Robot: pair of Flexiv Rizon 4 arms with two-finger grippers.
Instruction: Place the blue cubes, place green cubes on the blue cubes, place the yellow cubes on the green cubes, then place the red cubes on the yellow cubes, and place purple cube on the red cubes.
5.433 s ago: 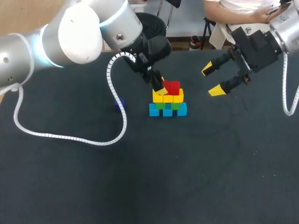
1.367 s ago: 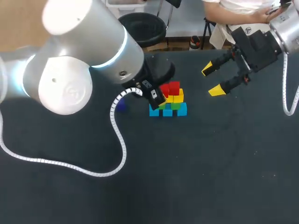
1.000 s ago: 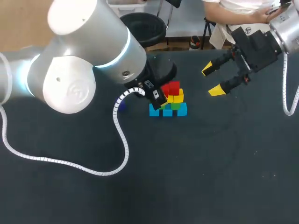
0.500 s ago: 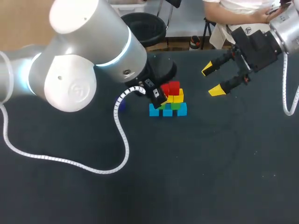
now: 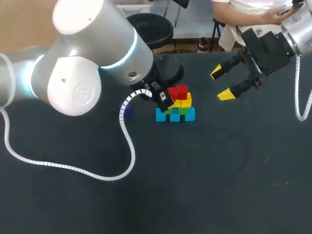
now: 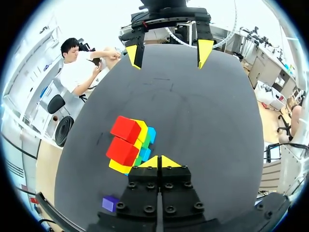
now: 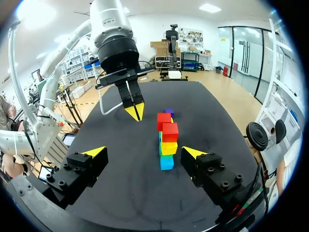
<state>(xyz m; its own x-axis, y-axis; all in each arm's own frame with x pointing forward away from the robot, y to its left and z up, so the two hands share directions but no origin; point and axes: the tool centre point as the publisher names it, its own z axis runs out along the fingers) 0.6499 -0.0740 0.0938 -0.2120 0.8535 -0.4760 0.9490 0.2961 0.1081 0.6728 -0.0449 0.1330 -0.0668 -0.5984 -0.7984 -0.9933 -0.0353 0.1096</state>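
The cube pyramid (image 5: 175, 105) stands mid-table: blue cubes (image 5: 190, 114) at the bottom, then green cubes (image 5: 183, 110), yellow cubes (image 5: 185, 101) and two red cubes (image 5: 181, 91) on top. My left gripper (image 5: 166, 103) is shut and empty, high against the pyramid's left side. In the left wrist view its joined tips (image 6: 158, 162) sit right beside the red cubes (image 6: 123, 140). The purple cube (image 5: 126, 110) lies on the table left of the pyramid, also left of the left gripper (image 6: 110, 203). My right gripper (image 5: 223, 83) hangs open and empty to the right; its own view faces the pyramid (image 7: 166, 140).
The dark table (image 5: 195, 185) carries nothing else. The left arm's white cable (image 5: 127, 141) loops over the table's left half and passes close by the purple cube. A black bin stands beyond the far edge.
About five seconds ago the left gripper was at the pyramid's top by the red cubes; it still sits high beside the pyramid. Over the last second almost nothing has moved. The right arm is unchanged.
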